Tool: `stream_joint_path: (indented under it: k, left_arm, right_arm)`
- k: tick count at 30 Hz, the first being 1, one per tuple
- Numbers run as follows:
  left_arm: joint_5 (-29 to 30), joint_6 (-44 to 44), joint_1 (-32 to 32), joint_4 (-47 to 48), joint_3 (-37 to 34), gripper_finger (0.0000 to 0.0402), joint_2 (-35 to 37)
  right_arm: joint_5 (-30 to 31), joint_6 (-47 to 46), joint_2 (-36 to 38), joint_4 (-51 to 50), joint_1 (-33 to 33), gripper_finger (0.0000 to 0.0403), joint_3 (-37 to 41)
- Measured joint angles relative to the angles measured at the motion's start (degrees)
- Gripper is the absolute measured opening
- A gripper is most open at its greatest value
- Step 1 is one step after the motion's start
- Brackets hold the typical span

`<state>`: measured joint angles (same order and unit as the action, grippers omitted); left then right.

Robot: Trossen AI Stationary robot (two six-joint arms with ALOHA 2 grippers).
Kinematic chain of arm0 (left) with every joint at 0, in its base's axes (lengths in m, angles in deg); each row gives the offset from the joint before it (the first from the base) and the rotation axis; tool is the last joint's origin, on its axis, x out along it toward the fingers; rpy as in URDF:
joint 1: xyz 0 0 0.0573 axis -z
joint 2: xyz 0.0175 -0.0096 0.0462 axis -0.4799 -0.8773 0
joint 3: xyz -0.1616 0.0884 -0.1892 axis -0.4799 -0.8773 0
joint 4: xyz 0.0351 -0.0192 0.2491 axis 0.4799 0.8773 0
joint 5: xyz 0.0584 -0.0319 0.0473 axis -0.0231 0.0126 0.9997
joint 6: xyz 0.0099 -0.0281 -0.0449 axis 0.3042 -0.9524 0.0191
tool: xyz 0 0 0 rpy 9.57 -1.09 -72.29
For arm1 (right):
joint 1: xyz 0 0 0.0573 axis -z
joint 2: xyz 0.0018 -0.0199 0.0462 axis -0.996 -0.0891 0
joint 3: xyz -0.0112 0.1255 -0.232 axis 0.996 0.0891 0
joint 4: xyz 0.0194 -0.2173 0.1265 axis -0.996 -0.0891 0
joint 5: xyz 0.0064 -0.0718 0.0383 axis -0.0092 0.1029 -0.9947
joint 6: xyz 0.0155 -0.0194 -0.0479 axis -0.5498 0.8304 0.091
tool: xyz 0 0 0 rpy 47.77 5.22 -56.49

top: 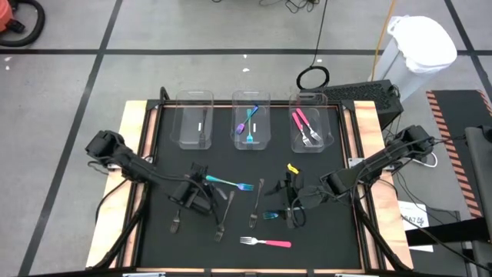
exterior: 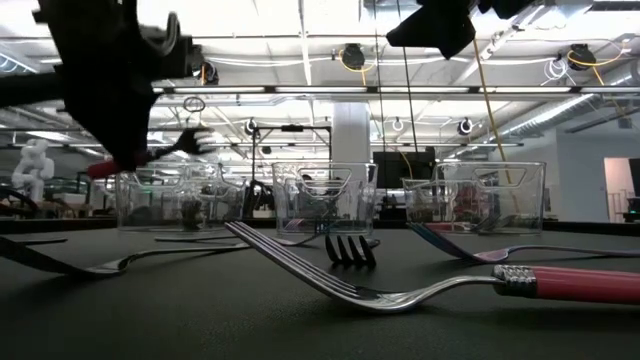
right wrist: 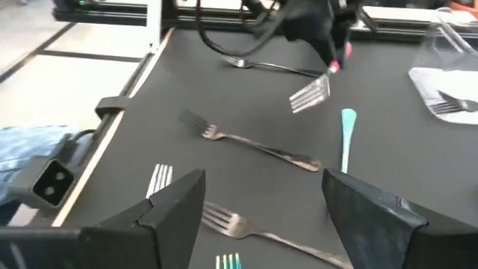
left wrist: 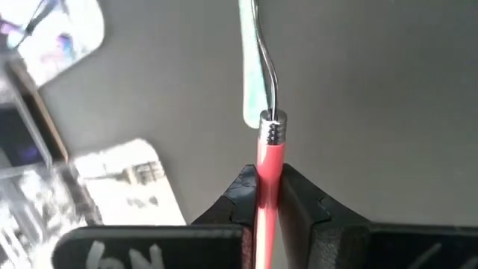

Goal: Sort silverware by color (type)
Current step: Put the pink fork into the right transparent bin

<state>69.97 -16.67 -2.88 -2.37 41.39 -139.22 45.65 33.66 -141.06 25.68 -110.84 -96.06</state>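
Grip first: your left tool (top: 196, 191) is clamped tight on the handle of a pink-handled fork (left wrist: 270, 161), tines pointing forward and lifted off the worktop (top: 338, 238). Holding it by the handle end likely lets you drop it tines-first into a bin. A teal-handled fork (top: 227, 183) shows just beside that tool in the high view.

Still loose on the worktop are several dark forks (top: 224, 215) near the middle, another pink-handled fork at the front edge (top: 265, 242), and a teal handle (top: 273, 215) close to your right tool (right wrist: 263, 183). That tool hovers with its fingers spread wide and nothing in them.

Along the back, the left bin (top: 195, 94) holds one dark fork. The middle bin (top: 251, 95) has blue and purple handles. The right bin (top: 307, 95) holds pink-handled forks, so your held fork probably belongs there
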Motion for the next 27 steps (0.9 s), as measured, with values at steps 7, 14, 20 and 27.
stream_joint_path:
  k: [7,14,20,27]
  left_arm:
    - [4.87,-15.01,2.17,6.24,7.15,0.0027,0.07]
    - [13.25,-24.21,3.28,-0.29,10.12,0.0027,0.13]
    - [14.64,-24.27,3.26,-12.16,9.43,0.0027,0.13]
    - [15.75,-21.69,3.19,-18.21,9.09,0.0027,0.11]
  right_arm:
    - [0.66,3.06,-4.15,5.91,0.00,0.0265,0.00]
    - [4.63,14.06,-9.80,16.39,-0.16,0.0267,0.00]
    - [14.26,20.39,-11.32,21.20,-1.94,0.0291,0.00]
    - [27.63,25.46,-10.86,22.70,-3.89,0.0326,0.00]
